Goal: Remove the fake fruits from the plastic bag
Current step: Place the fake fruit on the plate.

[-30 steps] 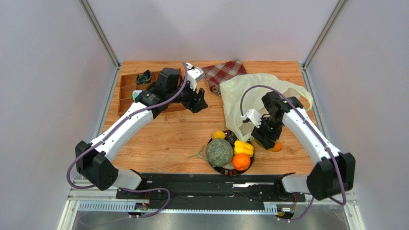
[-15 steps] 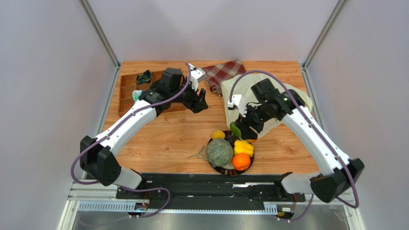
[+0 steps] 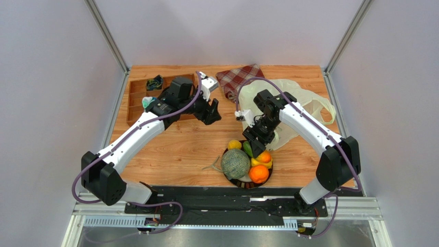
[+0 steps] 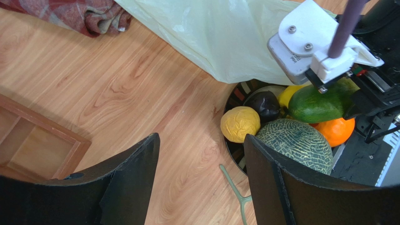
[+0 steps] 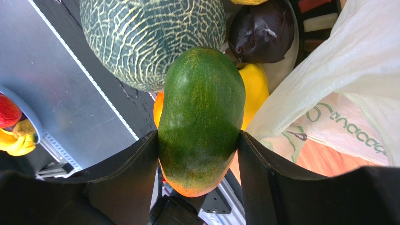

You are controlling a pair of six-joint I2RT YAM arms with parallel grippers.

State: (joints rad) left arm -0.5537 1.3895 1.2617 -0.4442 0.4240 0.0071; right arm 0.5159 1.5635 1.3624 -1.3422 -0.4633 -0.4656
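The right gripper (image 5: 197, 159) is clamped across the green-orange plastic mango (image 5: 202, 108), holding it above the dark-rimmed round plate (image 4: 234, 96) at 6 o'clock on the wooden table (image 3: 175, 149). There sit the large netted grey-green melon (image 3: 235, 163), the small yellow citrus (image 3: 235, 145) at its 12 o'clock on the plate's edge, the round orange (image 3: 258, 173) at its 4 o'clock and the yellow lobed pepper-like piece (image 5: 256, 89) below the mango. The thin crinkly pale yellowish plastic bag (image 3: 309, 103) lies slumped at 2 o'clock. The left gripper (image 3: 211, 110) hovers just 11 o'clock of centre, fingers spread apart, empty.

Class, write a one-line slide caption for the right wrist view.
Right gripper grips green-orange mango beside netted melon and plastic bag.
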